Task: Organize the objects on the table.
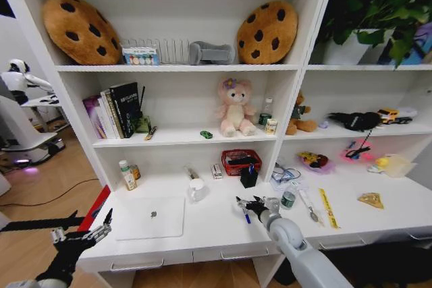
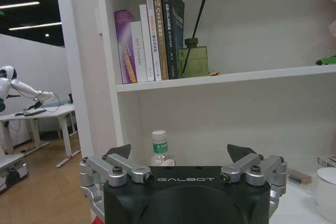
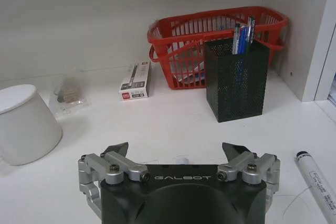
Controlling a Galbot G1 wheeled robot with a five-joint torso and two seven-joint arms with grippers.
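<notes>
My right gripper point(image 1: 251, 204) point(image 3: 176, 153) hovers open over the white table point(image 1: 216, 231), nothing between its fingers. A blue pen point(image 1: 246, 215) lies just under it. Ahead of it stand a black mesh pen holder point(image 3: 236, 80) with blue pens, a red basket point(image 3: 215, 40) and the white mug point(image 3: 23, 124) point(image 1: 196, 190). The silver laptop point(image 1: 150, 217) lies shut at front left. A green-lidded jar point(image 1: 288, 198) and a yellow ruler point(image 1: 329, 208) sit to the right. The green toy car point(image 1: 206, 134) is on the shelf above. My left gripper point(image 1: 94, 234) point(image 2: 178, 153) is open off the table's left front corner.
A white marker point(image 3: 317, 184) lies beside the right gripper, and a small boxed item point(image 3: 135, 80) is near the basket. A white-capped bottle point(image 2: 159, 150) stands at the back left. Books point(image 2: 149, 35) and a reed diffuser point(image 2: 192, 59) fill the shelf above. Shelf uprights flank the desk.
</notes>
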